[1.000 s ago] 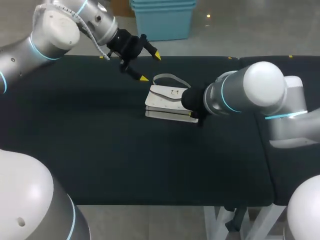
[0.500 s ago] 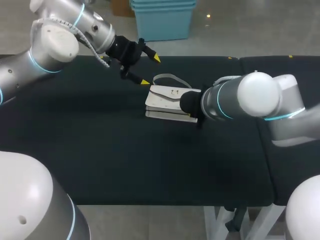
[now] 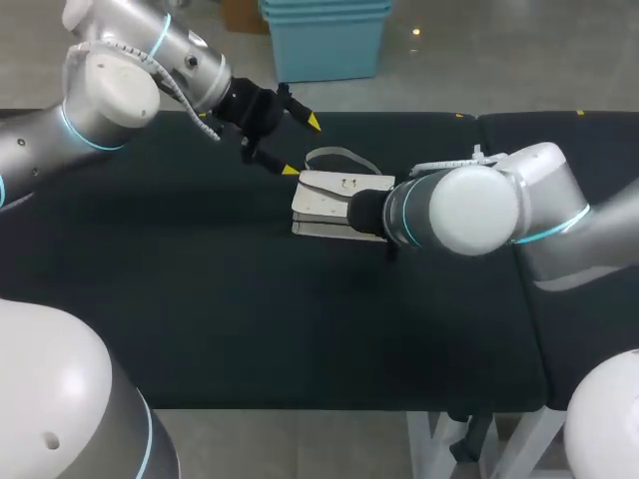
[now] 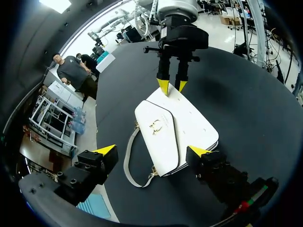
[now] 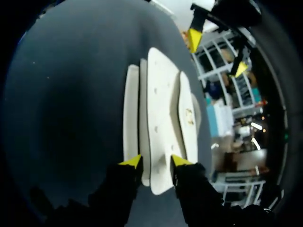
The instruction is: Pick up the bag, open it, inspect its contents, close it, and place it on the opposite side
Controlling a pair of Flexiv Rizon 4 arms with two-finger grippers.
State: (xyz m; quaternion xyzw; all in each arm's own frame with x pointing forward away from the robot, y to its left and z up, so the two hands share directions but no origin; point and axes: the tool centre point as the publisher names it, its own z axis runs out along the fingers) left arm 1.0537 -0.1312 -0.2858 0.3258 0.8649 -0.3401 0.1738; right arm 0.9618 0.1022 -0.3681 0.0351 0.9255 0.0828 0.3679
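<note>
A white bag lies flat on the black table, its grey strap looped behind it. My right gripper is hidden behind its own forearm in the head view. In the right wrist view the right gripper straddles the near end of the bag, a yellow tip pressed on each side. From the left wrist the right gripper shows at the far end of the bag. My left gripper hangs wide open above the strap end. The left gripper touches nothing.
The table's right section joins at a seam. Dark table surface stretches to the left and in front of the bag, down to the front edge.
My right arm has pushed further left along the bag and its fingers have narrowed onto the bag's end. The left gripper has edged slightly closer to the bag. The bag has stayed in place.
</note>
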